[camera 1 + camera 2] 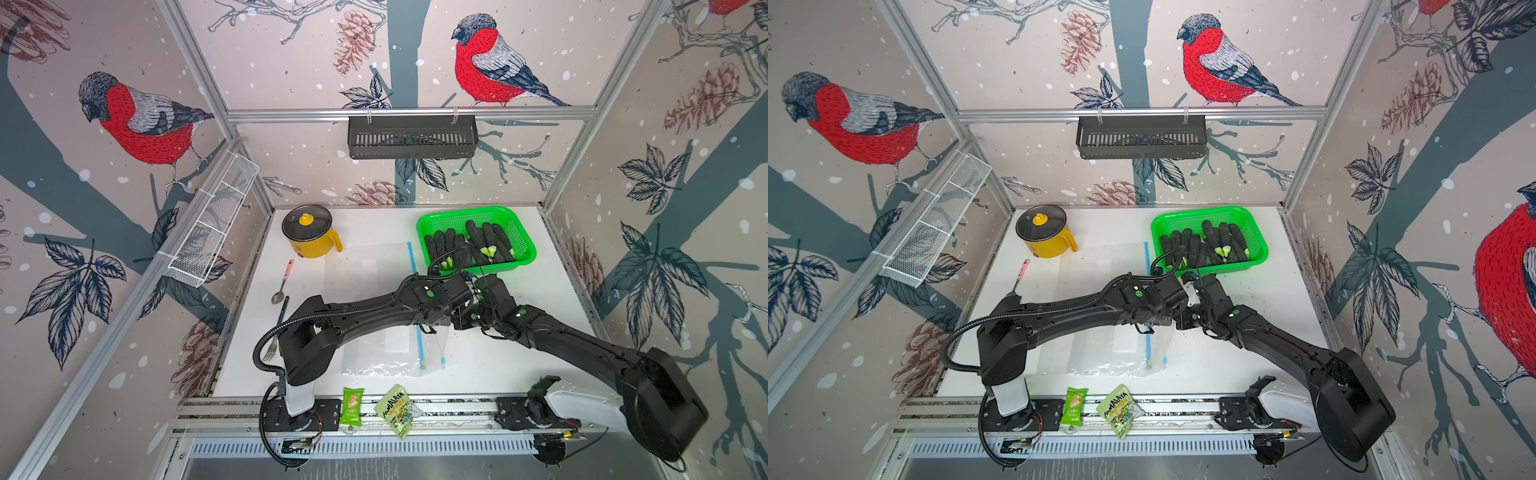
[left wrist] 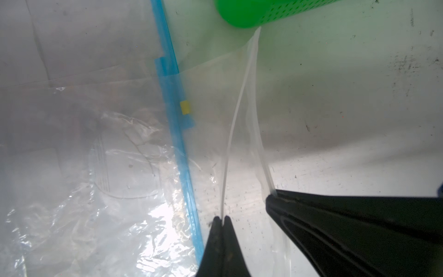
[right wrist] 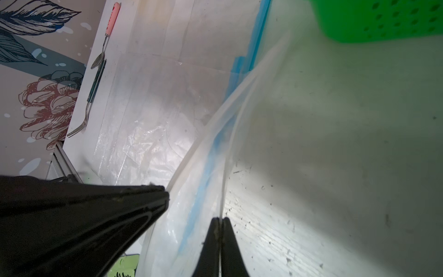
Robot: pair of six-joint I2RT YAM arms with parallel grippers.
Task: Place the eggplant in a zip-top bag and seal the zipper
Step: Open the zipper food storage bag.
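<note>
A clear zip-top bag (image 1: 386, 349) (image 1: 1121, 345) with a blue zipper strip (image 1: 420, 349) lies at the front middle of the white table. Both arms meet over its open mouth. In the left wrist view my left gripper (image 2: 222, 217) is shut on one thin lip (image 2: 236, 120) of the mouth. In the right wrist view my right gripper (image 3: 220, 218) is shut on the other lip (image 3: 227, 144). The two lips are held slightly apart. Several dark eggplants (image 1: 469, 245) (image 1: 1204, 245) lie in the green basket (image 1: 478, 214) at the back right.
A second clear bag (image 1: 365, 266) lies flat behind the arms. A yellow lidded pot (image 1: 309, 232) stands at the back left. A spoon (image 1: 283, 282) and a fork (image 1: 276, 332) lie along the left edge. Two snack packets (image 1: 352, 406) (image 1: 397, 409) sit on the front rail.
</note>
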